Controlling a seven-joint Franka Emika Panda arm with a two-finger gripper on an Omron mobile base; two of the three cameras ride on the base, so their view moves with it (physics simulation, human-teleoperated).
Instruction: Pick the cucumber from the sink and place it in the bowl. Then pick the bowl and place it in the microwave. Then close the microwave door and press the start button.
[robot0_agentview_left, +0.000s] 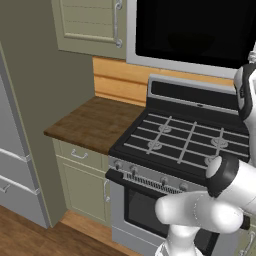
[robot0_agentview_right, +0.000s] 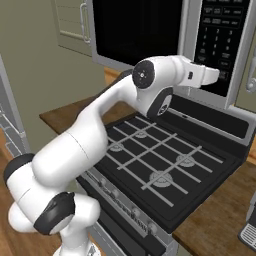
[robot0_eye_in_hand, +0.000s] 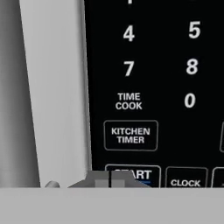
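Cabinet doors (robot0_agentview_left: 90, 22) at far left, wooden tabletop (robot0_agentview_left: 95, 122) beneath. Stove (robot0_agentview_right: 165, 165) next, burner grates bare. Microwave door (robot0_agentview_right: 137, 32) above stove, swung flat against microwave (robot0_agentview_right: 190, 30), black window glossy. End effector (robot0_agentview_right: 216, 76) further right, fingers pressed together with nothing between, tip at keypad (robot0_agentview_right: 218, 35). In hand view, fingertips (robot0_eye_in_hand: 109, 178) against left edge of START button (robot0_eye_in_hand: 133, 176), beside CLOCK (robot0_eye_in_hand: 186, 182).

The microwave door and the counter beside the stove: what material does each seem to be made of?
The microwave door looks like glossy black glass in a silver-grey frame, probably metal or plastic; the window is dark and smooth. The counter looks like matte brown wood, with visible plank grain.
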